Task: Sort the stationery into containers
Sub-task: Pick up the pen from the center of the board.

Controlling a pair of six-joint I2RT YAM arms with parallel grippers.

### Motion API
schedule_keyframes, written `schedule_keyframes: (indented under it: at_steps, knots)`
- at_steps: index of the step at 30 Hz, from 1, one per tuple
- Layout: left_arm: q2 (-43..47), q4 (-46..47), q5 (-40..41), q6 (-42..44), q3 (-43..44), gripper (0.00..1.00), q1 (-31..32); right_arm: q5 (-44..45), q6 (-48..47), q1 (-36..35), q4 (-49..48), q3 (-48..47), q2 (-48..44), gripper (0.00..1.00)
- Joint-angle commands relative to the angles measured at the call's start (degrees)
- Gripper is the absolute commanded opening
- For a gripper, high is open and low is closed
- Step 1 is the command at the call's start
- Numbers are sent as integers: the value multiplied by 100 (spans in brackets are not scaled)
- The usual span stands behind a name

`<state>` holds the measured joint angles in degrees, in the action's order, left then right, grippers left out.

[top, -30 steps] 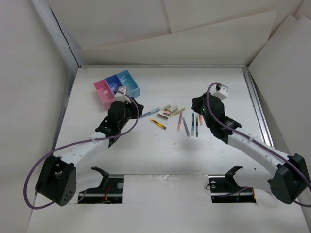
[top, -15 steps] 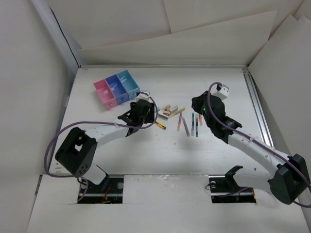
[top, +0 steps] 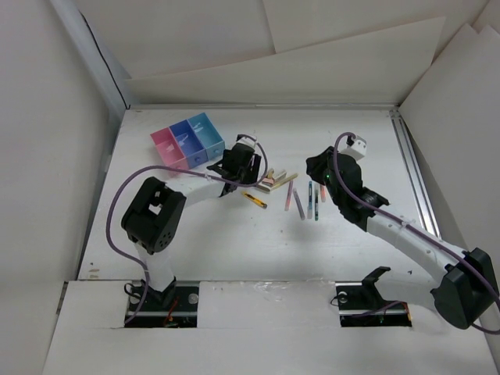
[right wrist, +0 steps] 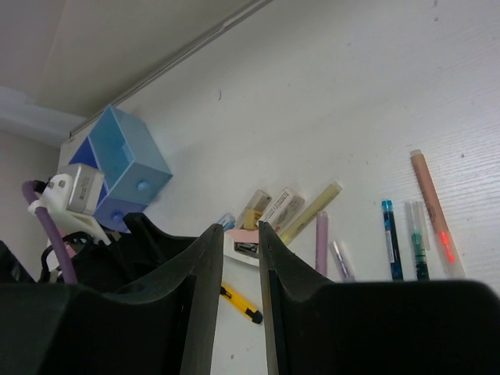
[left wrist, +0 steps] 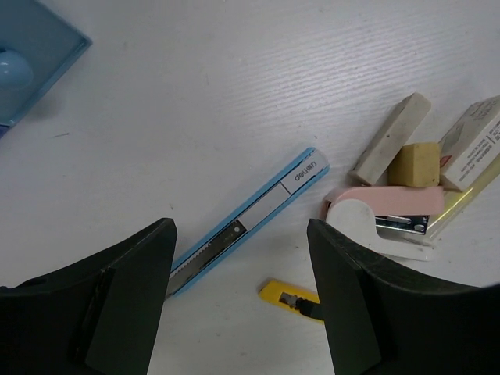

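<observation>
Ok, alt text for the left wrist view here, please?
The left gripper, jaws open, sits above a light blue utility knife lying diagonally on the white table. To its right are a pink-and-white stapler, tan erasers and a small yellow cutter; a corner of the light blue bin shows at top left.

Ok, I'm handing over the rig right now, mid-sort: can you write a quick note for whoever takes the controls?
The left end effector is open and empty, poised over the blue utility knife.
The right end effector is slightly open and empty, above the table near the pens.
The containers sit at the far left; their contents are unclear from these views.
Loose on the table: knife, yellow cutter, pink stapler, erasers, pens.
Left to do: bin all of these; the knife looks like the likely next pick.
</observation>
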<state>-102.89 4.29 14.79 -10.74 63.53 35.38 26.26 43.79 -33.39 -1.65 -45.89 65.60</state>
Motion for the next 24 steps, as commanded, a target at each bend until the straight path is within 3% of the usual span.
schedule_keyframes:
  at_steps: [1, 5, 15, 18, 22, 24]
  knots:
    - [-64, -254, -282, 257, 213, 65, -127, -60, 15, 77, -55, -34, -65, 31]
    - [-187, -139, -705, 310, 134, 65, -338, -60, 15, 78, -55, -34, -65, 31]
    - [-662, -421, -758, 362, 432, 60, -338, -60, 15, 78, -55, -34, -65, 32]
    - [-715, -491, -811, 362, 485, 49, -338, -60, 15, 78, -55, -34, -65, 32]
    - [-715, -544, -811, 301, 433, 23, -338, -60, 15, 78, -55, -34, -65, 33]
    - [-654, -474, -758, 248, 372, 17, -338, -60, 15, 78, -55, -34, -65, 33]
